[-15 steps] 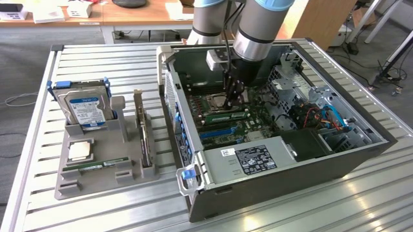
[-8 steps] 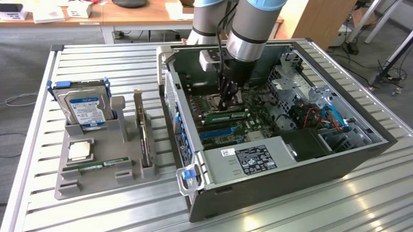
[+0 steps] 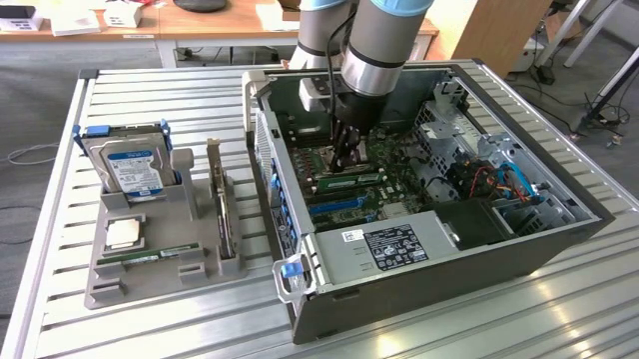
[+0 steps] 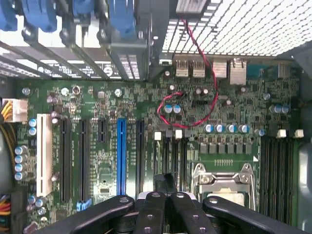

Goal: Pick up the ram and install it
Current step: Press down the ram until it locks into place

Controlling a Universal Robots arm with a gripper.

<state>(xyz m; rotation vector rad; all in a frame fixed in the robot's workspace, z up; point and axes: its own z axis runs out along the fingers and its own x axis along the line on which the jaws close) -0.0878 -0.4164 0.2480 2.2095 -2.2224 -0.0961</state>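
The ram (image 3: pixel 352 182), a long thin green stick, stands on edge on the motherboard (image 3: pixel 394 191) inside the open computer case (image 3: pixel 559 239). My gripper (image 3: pixel 345 166) hangs straight down into the case, directly over the ram's end nearer the case's back. Its fingers are shut together. In the wrist view the shut gripper (image 4: pixel 165 202) sits over the memory slots (image 4: pixel 171 153) beside the processor socket (image 4: pixel 222 183), and a dark narrow edge (image 4: pixel 163 181) shows just ahead of the fingertips. Whether the tips touch the ram I cannot tell.
On the exterior view's left a grey holder tray (image 3: pixel 120 288) carries a hard drive (image 3: pixel 130 168), a square silver processor (image 3: pixel 125 233), an upright expansion card (image 3: pixel 220 206) and a thin green strip (image 3: pixel 150 256). Cables (image 3: pixel 499 183), the power supply (image 3: pixel 390 243) and the drive cage crowd the case.
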